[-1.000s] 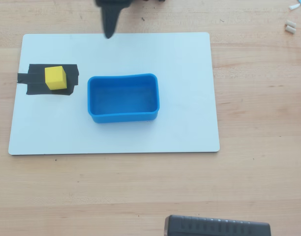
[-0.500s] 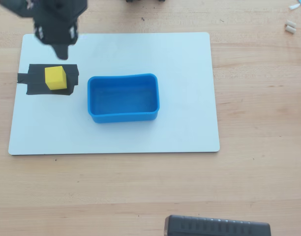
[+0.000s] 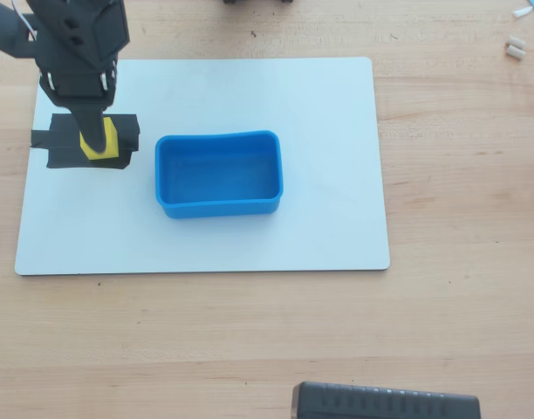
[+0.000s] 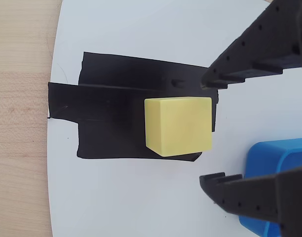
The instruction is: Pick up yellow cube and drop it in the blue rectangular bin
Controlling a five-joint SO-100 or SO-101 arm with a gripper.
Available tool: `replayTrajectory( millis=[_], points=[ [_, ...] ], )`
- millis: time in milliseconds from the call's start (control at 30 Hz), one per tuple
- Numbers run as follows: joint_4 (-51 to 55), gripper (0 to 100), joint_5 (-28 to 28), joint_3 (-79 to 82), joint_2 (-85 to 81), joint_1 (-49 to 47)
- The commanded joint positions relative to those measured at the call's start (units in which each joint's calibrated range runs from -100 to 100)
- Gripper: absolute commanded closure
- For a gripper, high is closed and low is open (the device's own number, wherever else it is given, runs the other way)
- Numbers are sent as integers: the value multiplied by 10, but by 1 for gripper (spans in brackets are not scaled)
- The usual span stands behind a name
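The yellow cube (image 3: 107, 140) (image 4: 178, 126) sits on a black tape patch (image 3: 62, 148) (image 4: 111, 123) at the left of the white board (image 3: 319, 105). My gripper (image 3: 94, 131) (image 4: 205, 132) is directly above it and open. In the wrist view its black fingers (image 4: 249, 49) flank the cube's right end, with gaps on both sides. The blue rectangular bin (image 3: 219, 208) stands empty in the middle of the board, to the right of the cube in the overhead view. Its corner shows in the wrist view (image 4: 269, 158).
The board lies on a wooden table (image 3: 459, 175). A black device (image 3: 385, 403) sits at the table's bottom edge. Small white bits (image 3: 514, 48) lie at the top right. The arm's body (image 3: 75, 44) overhangs the board's top left corner.
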Motion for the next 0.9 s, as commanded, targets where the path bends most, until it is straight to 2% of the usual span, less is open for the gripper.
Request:
replayTrajectory(
  millis=[0, 500, 633, 800, 867],
  points=[
    [19, 63, -4, -60, 0, 6],
    [20, 64, -5, -83, 75, 18],
    [16, 72, -5, -83, 78, 18],
    [15, 92, -5, -83, 78, 19],
    [15, 94, -5, -82, 78, 19]
  ],
)
